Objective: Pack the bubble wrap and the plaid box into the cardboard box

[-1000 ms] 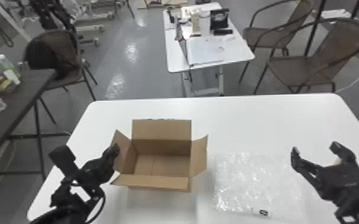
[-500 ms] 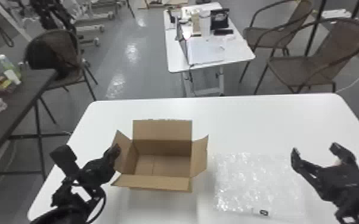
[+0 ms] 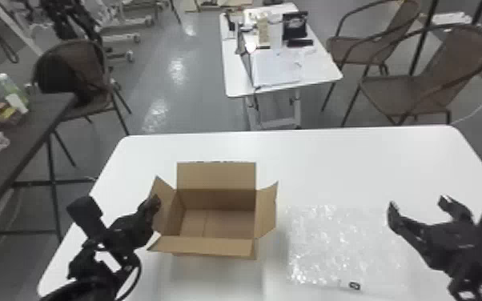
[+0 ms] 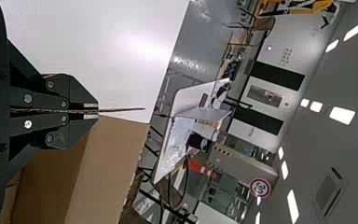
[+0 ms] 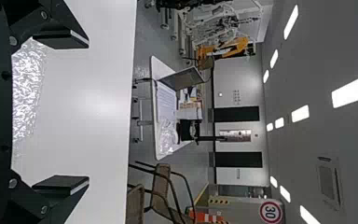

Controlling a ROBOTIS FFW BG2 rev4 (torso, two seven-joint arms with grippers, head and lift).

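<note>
In the head view my left gripper (image 3: 155, 203) is at the left side flap of the open, empty cardboard box (image 3: 216, 176). The left wrist view shows the left gripper (image 4: 98, 111) shut on that flap, whose thin edge runs out between the fingertips beside the cardboard box (image 4: 107, 163). Flat on the table right of the box lies the clear bubble wrap (image 3: 332, 240). Over the wrap's right side, my right gripper (image 3: 416, 204) stands open with nothing held. The right wrist view has the right gripper (image 5: 86, 112) with its fingers wide apart, the bubble wrap (image 5: 25, 88) behind them.
The white table (image 3: 352, 160) carries the box and wrap. A dark side table (image 3: 32, 132) with small items stands at the left. Farther back are a small white table (image 3: 232, 80) and brown chairs (image 3: 404, 92).
The box has stayed where it was. Both arms look almost unmoved, the left still at the flap and the right still open.
</note>
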